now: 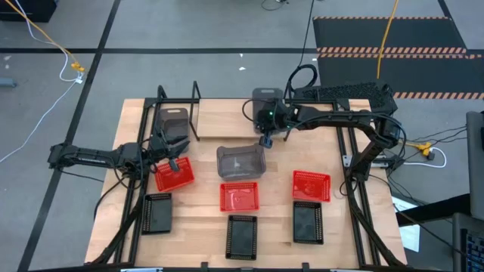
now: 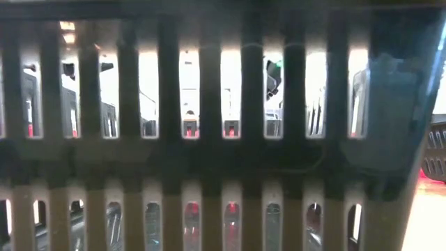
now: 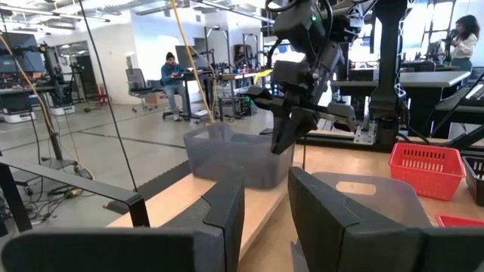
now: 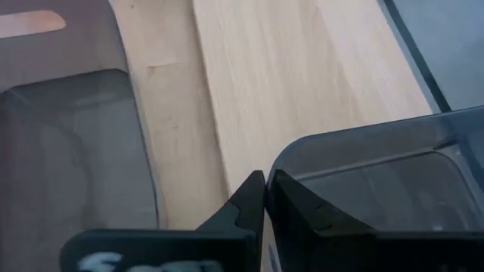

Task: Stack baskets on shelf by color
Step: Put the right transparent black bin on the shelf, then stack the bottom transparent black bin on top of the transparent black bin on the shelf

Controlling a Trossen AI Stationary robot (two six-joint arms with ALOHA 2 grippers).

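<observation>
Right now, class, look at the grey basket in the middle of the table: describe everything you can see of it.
The grey basket is a small rectangular tub of translucent grey plastic with rounded corners, upright with its open top facing up. It sits on the wooden table, behind the middle red basket. The right claw is shut on the rim of another grey basket behind this one. Nothing is visible inside it.

place: robotics lab | cues: workbenches [image 3: 423,79], seated person [image 3: 172,83] (at desk), floor cables [image 1: 45,41]
</observation>
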